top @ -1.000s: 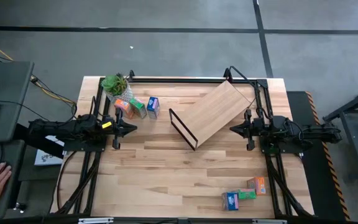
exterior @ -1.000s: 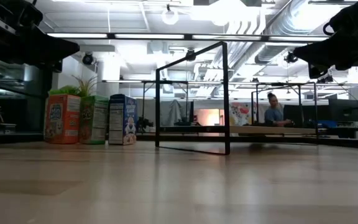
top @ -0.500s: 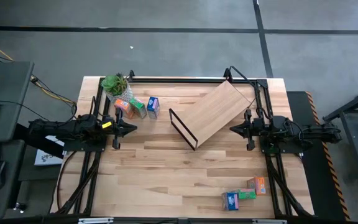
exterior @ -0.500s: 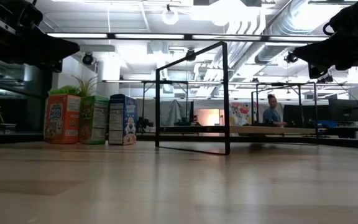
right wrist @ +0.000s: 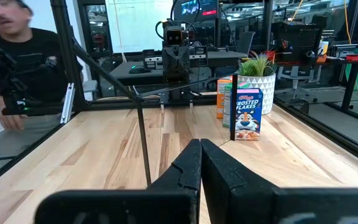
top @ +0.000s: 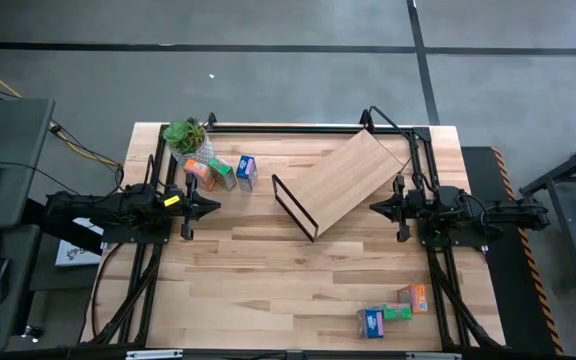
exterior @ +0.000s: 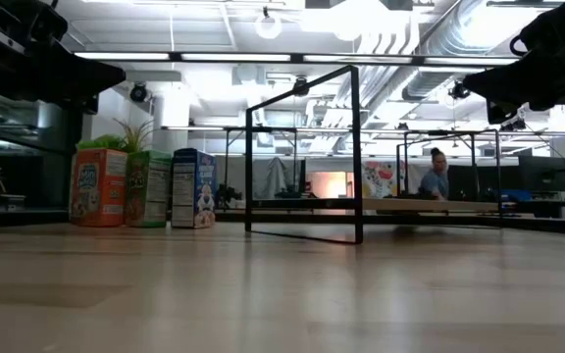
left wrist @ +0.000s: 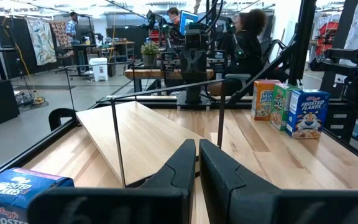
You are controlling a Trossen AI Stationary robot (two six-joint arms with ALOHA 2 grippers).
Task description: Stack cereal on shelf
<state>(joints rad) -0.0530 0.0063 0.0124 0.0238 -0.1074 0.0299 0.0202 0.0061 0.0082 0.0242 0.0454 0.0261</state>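
Note:
The shelf [top: 343, 180], light wood panels in a thin black frame, sits turned diagonally on the table's far middle, its frame on the tabletop [exterior: 302, 235]. Three cereal boxes stand upright at the far left by the plant: orange [top: 198, 172], green [top: 223, 173], blue [top: 246, 170]. Three more stand at the near right: blue [top: 371, 322], green [top: 398, 312], orange [top: 418, 297]. My left gripper [top: 213, 208] hovers shut at the table's left, my right gripper [top: 376, 208] shut at its right. Both point inward at the shelf and touch nothing.
A potted green plant [top: 185, 136] stands at the far left corner behind the boxes. Bare wood [top: 288, 270] stretches across the near half between the arms. A person [right wrist: 11, 56] is beyond the table's far side, and another person [exterior: 436, 176] shows in the room behind.
Neither arm, the boxes nor the shelf has moved. A person's hand that lay beside the table's left has drawn back out of the high view.

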